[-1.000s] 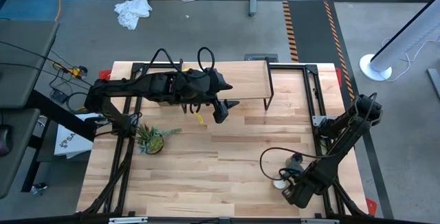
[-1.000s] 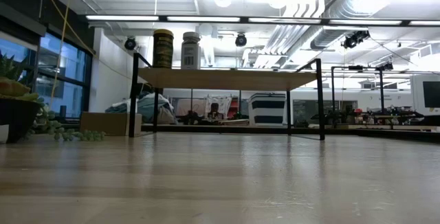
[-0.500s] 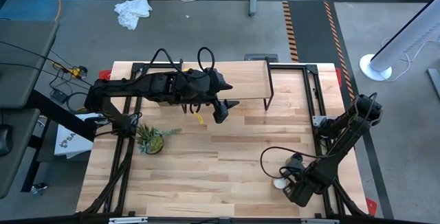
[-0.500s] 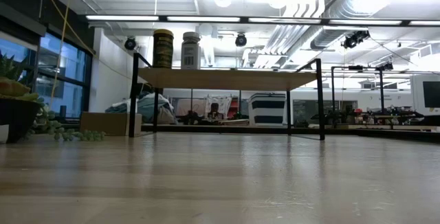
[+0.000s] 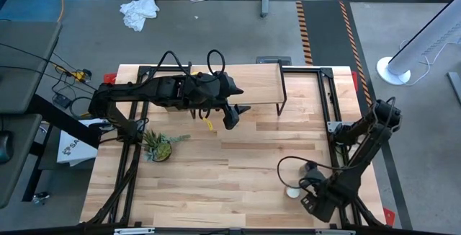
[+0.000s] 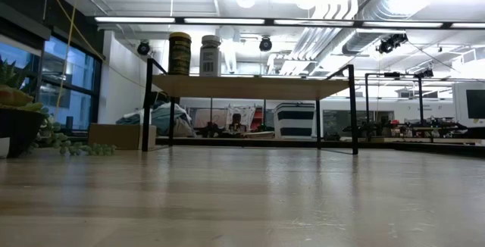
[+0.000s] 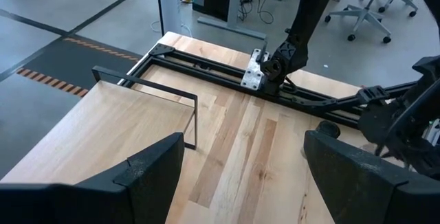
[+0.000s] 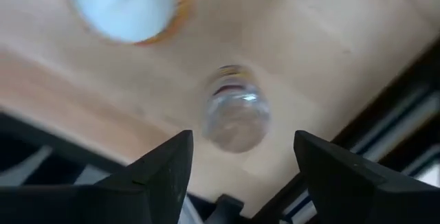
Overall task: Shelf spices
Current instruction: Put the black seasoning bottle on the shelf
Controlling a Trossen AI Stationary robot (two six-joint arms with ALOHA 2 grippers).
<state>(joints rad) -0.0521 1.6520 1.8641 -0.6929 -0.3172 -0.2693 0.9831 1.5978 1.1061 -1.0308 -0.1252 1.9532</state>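
High view: potted plant (image 5: 160, 147) beside left arm

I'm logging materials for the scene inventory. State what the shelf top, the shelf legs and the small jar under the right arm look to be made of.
shelf top: light wood, matte, grain lines visible.
shelf legs: thin black metal rod, probably painted.
small jar: clear glass or plastic, glossy; the table shows through it and it carries bright glints.

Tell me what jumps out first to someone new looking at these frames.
The shelf at the table's far edge already carries two jars at one end, a mustard-yellow jar beside a white-capped jar. The left gripper hangs open just in front of the shelf. At the near right corner, the right gripper hangs open over a small clear jar, with a round white tin beside it.
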